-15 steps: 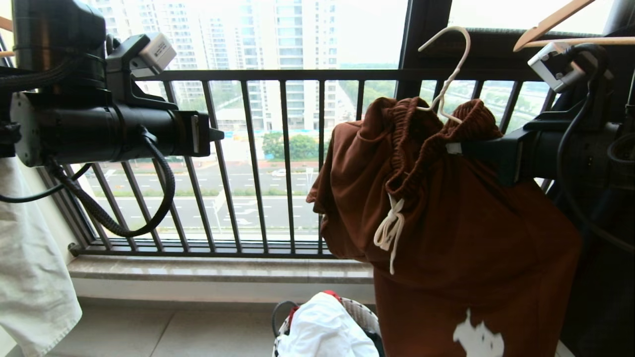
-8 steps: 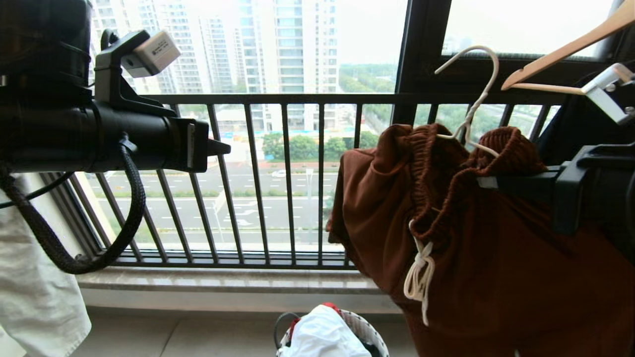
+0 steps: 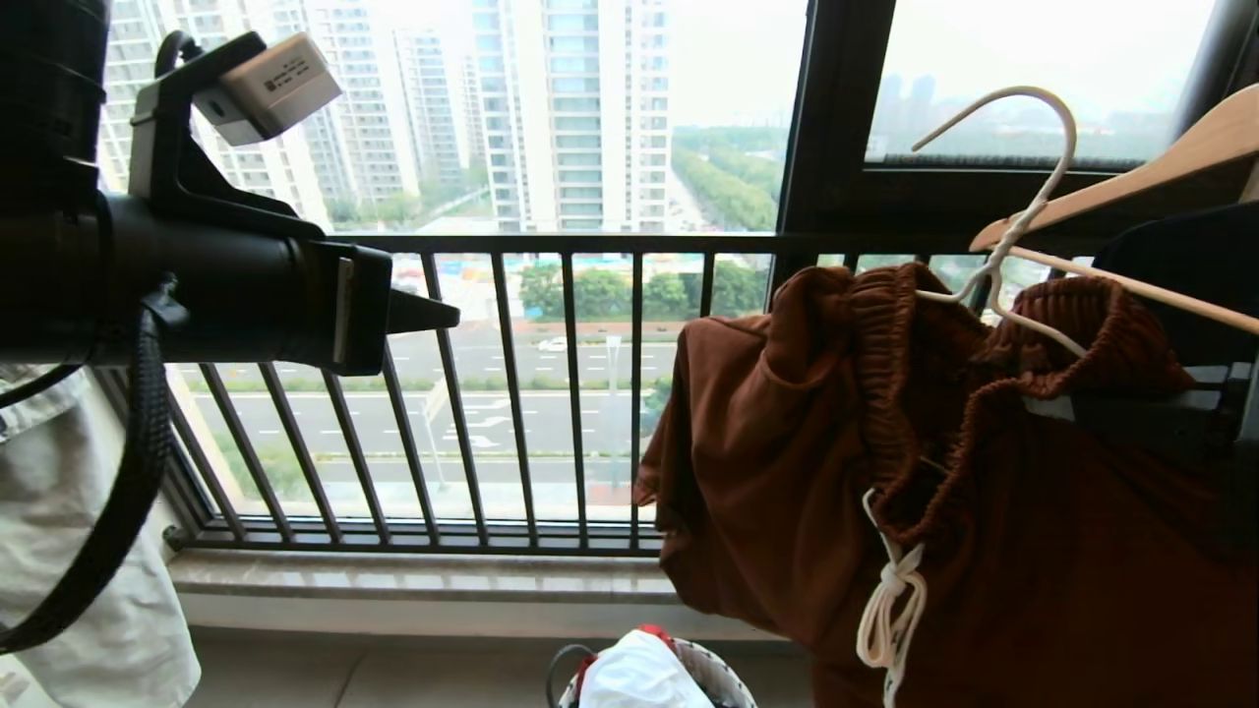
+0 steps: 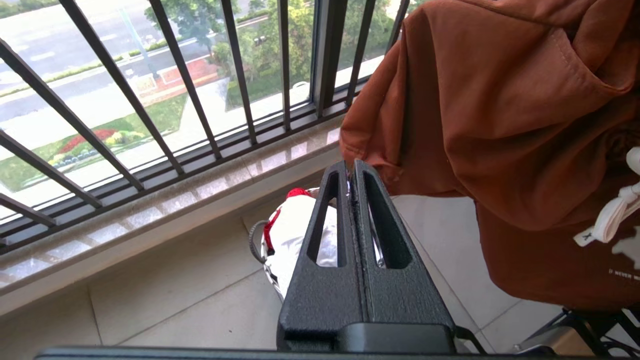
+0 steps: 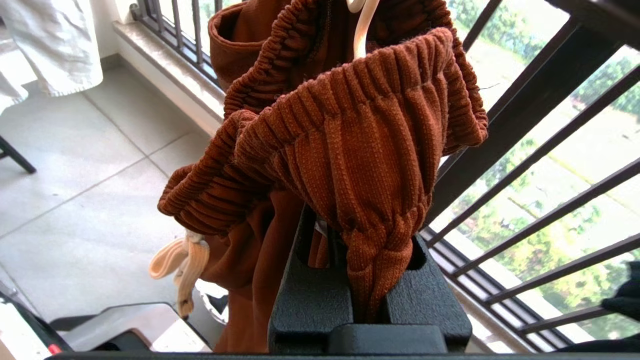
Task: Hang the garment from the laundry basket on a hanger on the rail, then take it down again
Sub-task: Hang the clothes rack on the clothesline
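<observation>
Right end effector [image 5: 367, 300] clamps the shorts' [image 3: 984, 511] waistband, wire hanger [image 3: 1023, 216] threaded inside, holding them aloft above the laundry basket [image 3: 728, 669], probably for hooking; left end effector [image 4: 352, 172], pressed together and empty, hovers beside.

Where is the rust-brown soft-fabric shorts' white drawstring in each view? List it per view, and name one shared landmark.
Head view: white drawstring hangs at lower right, down the shorts' front.
Left wrist view: at the right edge.
Right wrist view: lower left, under the waistband.
Shared landmark: the black balcony railing.
</observation>
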Robot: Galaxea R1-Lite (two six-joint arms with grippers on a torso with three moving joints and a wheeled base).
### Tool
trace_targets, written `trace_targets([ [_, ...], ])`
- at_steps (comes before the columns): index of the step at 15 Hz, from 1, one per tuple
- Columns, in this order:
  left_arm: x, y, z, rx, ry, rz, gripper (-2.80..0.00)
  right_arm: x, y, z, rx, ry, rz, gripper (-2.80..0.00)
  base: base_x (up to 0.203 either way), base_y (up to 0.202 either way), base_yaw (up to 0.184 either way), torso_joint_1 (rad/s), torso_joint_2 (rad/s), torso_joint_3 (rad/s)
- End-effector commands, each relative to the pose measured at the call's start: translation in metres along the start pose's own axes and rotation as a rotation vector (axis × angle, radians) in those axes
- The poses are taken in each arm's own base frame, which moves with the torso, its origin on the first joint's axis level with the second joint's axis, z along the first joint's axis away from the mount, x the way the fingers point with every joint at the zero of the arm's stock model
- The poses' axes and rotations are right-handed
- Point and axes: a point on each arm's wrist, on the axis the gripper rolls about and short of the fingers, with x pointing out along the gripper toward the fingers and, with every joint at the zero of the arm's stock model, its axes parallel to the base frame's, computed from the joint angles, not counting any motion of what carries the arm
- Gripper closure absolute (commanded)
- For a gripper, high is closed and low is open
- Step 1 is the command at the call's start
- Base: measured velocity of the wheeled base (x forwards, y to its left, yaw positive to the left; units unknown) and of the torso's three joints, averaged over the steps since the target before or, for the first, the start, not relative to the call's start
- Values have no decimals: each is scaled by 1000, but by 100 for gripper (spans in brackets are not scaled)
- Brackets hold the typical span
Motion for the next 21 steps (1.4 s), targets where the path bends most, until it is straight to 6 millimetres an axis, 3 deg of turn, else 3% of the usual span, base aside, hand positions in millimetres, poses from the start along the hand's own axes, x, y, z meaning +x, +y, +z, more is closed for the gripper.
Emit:
trace_targets([
  [1, -10, -5, 1, 8, -17, -23, 0, -13, 4, 0, -21, -13, 2, 0, 0, 0, 0, 281, -618, -329],
  [21, -34, -21, 1, 25, -64, -100, 0, -16, 8, -3, -57, -17, 30, 0, 0, 0, 0, 168, -347, -185],
])
